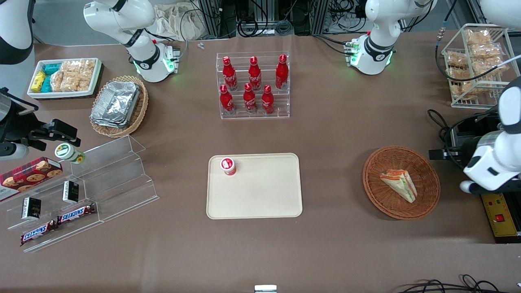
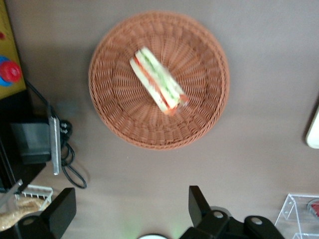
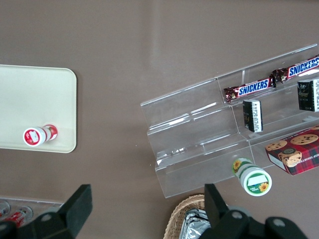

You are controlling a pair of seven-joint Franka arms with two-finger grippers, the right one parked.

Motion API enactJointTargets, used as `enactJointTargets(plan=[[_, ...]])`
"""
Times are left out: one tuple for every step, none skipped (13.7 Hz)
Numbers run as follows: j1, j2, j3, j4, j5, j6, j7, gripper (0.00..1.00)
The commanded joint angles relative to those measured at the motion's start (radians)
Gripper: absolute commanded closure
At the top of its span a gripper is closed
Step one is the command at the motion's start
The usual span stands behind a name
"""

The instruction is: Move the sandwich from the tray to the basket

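In the front view, my gripper (image 1: 443,154) hangs over the table toward the working arm's end, beside the round brown wicker basket (image 1: 371,191). The wrapped triangular sandwich (image 1: 400,184) lies inside that basket. A cream tray (image 1: 264,191) holds only a small red-and-white container (image 1: 228,166). The left wrist view shows my gripper (image 2: 130,201) with its fingers wide apart and only bare table between them. Apart from them, the sandwich (image 2: 158,82) rests on the woven bottom of the basket (image 2: 112,94), its filling visible along one side.
A clear rack (image 1: 254,112) of red bottles stands farther from the front camera than the tray. A white wire rack (image 1: 474,101) of bread and a yellow-faced box (image 1: 498,221) are at the working arm's end. A clear stepped shelf (image 1: 118,179) with snacks lies toward the parked arm's end.
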Motion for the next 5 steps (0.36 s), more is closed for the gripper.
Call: enactJointTargets(plan=[[-0.001,0.011,0.0,0.071,0.001,0.032,0.015,0.01],[-0.001,0.007,0.0,0.074,0.001,0.055,0.017,0.01],[-0.001,0.007,0.0,0.074,0.001,0.065,0.021,0.01],[-0.001,0.007,0.0,0.075,-0.002,0.066,0.02,0.01],[0.0,0.009,0.0,0.078,-0.002,0.068,0.015,0.01]])
